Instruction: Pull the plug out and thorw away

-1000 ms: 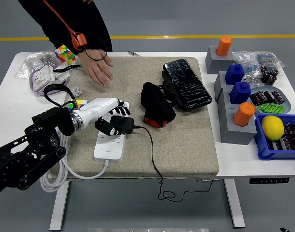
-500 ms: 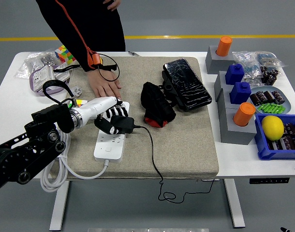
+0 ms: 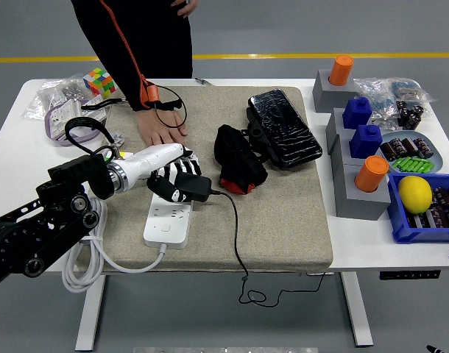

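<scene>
A white power strip (image 3: 168,219) lies on the beige mat (image 3: 283,220), its thick white cord looping off the left side. My left hand (image 3: 177,176) comes in from the left and is curled around a black plug adapter (image 3: 191,187) just above the strip's far end. A thin black cable (image 3: 235,243) runs from the adapter down over the table's front edge. A person's hand (image 3: 162,131) rests flat on the mat just behind my hand. My right arm is out of view.
A black pouch with red trim (image 3: 238,158) and a black wrapped case (image 3: 283,129) lie mid-mat. Grey blocks with orange and blue pieces (image 3: 361,140), a plate, and a blue bin with a lemon (image 3: 416,195) fill the right. Bags and a colour cube (image 3: 99,81) sit back left.
My left hand has lifted slightly up and right with the black adapter, which now sits off the strip's sockets. The person's hand moved right and nearer to mine.
</scene>
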Controlling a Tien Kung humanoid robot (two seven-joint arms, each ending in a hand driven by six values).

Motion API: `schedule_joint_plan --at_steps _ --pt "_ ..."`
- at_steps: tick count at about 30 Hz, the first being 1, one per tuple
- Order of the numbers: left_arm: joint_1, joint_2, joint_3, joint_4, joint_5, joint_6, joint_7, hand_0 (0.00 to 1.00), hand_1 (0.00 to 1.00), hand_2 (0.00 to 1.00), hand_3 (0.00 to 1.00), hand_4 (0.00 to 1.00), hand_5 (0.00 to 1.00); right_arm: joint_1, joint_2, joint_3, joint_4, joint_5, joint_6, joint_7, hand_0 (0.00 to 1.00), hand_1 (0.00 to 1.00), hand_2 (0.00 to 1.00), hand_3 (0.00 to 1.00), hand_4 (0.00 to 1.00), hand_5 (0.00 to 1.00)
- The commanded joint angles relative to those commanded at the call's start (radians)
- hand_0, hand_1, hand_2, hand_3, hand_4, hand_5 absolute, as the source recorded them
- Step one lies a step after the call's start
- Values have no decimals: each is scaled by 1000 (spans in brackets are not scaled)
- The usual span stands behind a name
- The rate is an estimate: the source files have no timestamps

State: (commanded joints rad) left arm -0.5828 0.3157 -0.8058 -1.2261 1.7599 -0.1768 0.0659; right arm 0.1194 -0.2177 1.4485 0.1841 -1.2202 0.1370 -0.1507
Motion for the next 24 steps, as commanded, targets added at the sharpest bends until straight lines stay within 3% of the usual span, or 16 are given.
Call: schedule_joint_plan --at_steps 11,18,24 --pt "-1 5 5 -119 -32 44 -26 265 315 406 520 564 2 0 1 1 -1 -1 0 0 638 676 683 599 998 473" --pt "-33 -28 97 -62 -105 115 -60 271 321 414 531 592 2 4 2 -3 1 4 0 1 640 676 683 598 998 473" --pt "-69 -76 184 26 -168 192 -100 277 325 416 531 599 2 6 1 -13 -1 6 1 0 637 676 684 598 998 472"
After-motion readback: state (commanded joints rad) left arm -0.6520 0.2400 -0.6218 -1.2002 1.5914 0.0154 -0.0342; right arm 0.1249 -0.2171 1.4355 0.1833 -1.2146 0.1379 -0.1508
